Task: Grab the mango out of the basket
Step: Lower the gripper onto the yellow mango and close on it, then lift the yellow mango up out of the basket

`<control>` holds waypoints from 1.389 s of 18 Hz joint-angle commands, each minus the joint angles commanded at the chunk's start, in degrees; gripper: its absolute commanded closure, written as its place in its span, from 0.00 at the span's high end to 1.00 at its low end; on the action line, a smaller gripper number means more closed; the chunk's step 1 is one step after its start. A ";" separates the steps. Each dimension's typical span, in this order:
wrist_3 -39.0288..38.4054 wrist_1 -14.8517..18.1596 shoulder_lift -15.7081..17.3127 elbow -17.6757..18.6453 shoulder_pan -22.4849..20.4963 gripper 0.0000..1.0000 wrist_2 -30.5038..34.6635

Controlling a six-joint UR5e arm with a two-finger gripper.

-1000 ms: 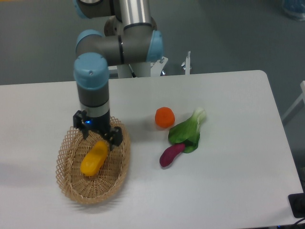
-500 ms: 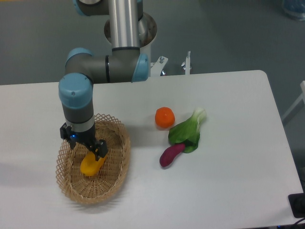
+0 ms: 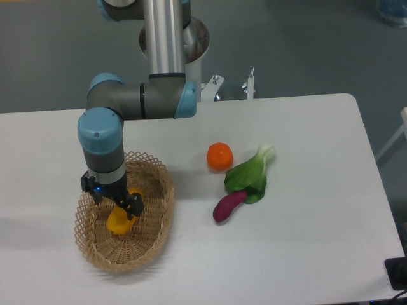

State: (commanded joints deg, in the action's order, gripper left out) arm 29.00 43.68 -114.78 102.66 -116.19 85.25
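The yellow-orange mango [image 3: 119,223] lies in the light wicker basket [image 3: 130,262] at the table's front left. My gripper [image 3: 114,203] points straight down inside the basket, directly over the mango's far end. Its two dark fingers stand apart, one on each side of the fruit, and the jaws look open. The gripper hides much of the upper half of the mango; the lower end and the tip of the upper end show.
A round orange fruit [image 3: 220,156] sits at the table's middle. To its right lie a green leafy vegetable [image 3: 249,173] and a small purple eggplant [image 3: 228,206]. The arm's base stands at the table's back edge.
The gripper has moved left and down into the basket, from beside the mango's upper end to straddling the fruit. The mango and basket have stayed in place.
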 joint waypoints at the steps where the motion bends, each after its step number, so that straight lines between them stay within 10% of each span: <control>1: 0.00 0.00 -0.18 -0.09 -0.09 1.00 0.00; 9: 0.00 -0.26 -0.79 0.09 -0.09 0.99 0.35; 17: 0.09 -0.18 -0.62 0.18 -0.26 0.62 1.14; 25: 0.53 -0.09 1.92 0.26 -3.07 0.47 1.41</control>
State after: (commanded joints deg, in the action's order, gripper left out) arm 29.53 43.59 -112.86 102.92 -119.26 86.66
